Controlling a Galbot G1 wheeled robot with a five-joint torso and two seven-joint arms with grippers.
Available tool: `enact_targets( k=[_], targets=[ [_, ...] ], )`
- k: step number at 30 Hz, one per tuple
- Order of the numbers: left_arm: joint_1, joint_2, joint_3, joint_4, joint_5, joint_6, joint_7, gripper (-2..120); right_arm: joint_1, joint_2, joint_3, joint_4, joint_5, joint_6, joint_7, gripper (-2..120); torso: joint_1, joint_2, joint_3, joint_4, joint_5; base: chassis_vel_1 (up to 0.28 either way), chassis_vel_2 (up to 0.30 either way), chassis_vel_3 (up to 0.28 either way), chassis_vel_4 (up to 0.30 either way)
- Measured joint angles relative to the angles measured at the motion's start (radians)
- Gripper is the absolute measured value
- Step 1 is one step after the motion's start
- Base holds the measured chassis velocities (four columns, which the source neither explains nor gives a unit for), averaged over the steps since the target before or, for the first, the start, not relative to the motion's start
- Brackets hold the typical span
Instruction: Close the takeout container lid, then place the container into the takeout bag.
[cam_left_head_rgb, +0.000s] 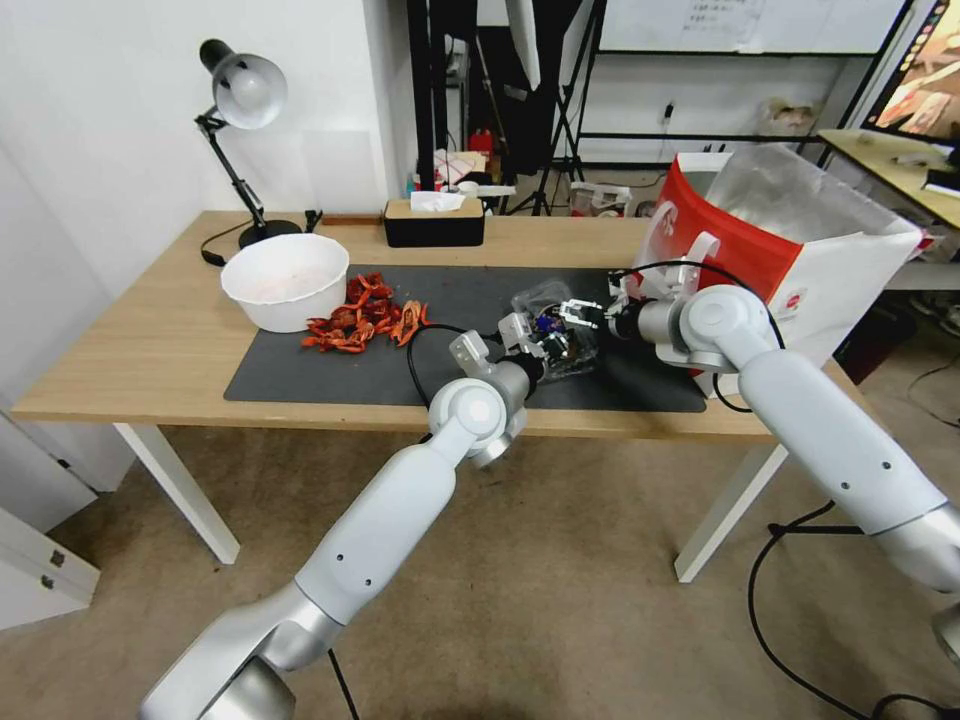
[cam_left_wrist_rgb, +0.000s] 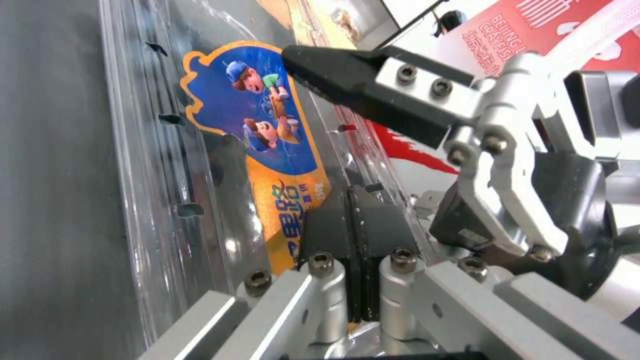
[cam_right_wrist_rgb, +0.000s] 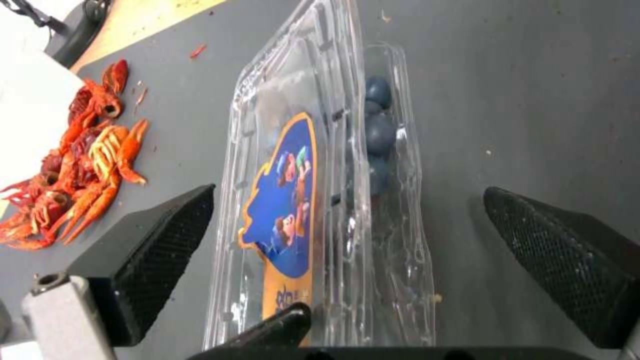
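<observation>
Takeout container: clear clamshell on the dark mat, blueberries inside, lid partly raised. Left gripper clenched on the lid's edge. Right gripper released, straddling the container. Takeout bag stands open at the container's 2 o'clock.

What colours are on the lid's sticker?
The sticker on the lid is blue with an orange border and cartoon figures, clearest in the left wrist view.

Clear lid (blue-and-orange cartoon sticker); red-and-white takeout bag.
</observation>
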Motion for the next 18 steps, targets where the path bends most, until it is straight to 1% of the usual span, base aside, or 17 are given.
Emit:
enact_targets(
  k=[12,16,18],
  targets=[
    [-0.003,-0.008,0.005,0.003,0.0,-0.001,0.0,0,0.004,0.003,-0.003,-0.007,0.021,0.0,0.004,100,0.0,0.0,0.0,0.0,0.0,0.0,0.0,0.0,0.0],
    [-0.002,-0.009,0.005,0.004,0.0,-0.001,-0.001,0,0.003,0.005,-0.004,-0.006,0.032,0.0,0.012,98,0.0,0.0,0.0,0.0,0.0,0.0,0.0,0.0,0.0],
    [-0.001,-0.007,0.005,0.002,0.0,-0.001,-0.001,0,-0.002,0.008,-0.004,-0.005,0.036,0.0,0.017,92,0.0,0.0,0.0,0.0,0.0,0.0,0.0,0.0,0.0]
  ],
)
